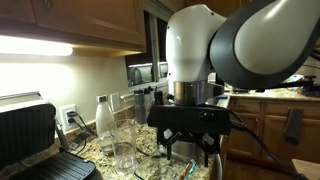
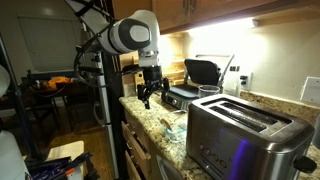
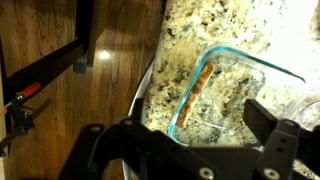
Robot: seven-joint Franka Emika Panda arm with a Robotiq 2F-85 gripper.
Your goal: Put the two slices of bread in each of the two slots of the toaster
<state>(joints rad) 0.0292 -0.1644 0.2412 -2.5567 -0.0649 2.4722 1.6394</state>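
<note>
Both slots (image 2: 248,112) of the toaster (image 2: 240,142), lower right, look empty; the hand (image 2: 151,96) hangs open and unladen above a bread slice (image 3: 200,90) in a glass dish (image 3: 260,62).

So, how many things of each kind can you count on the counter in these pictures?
Toaster: 1
Grill press: 1
Clear bottle: 1
Clear glass: 1
Glass dish: 1
Bread slice visible in dish: 1
Total of these: 6

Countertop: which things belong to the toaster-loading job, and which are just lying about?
Job: toaster, its two slots, bread in the glass dish, the open hand.
Lying about: black grill press, clear bottle, drinking glass.
</note>
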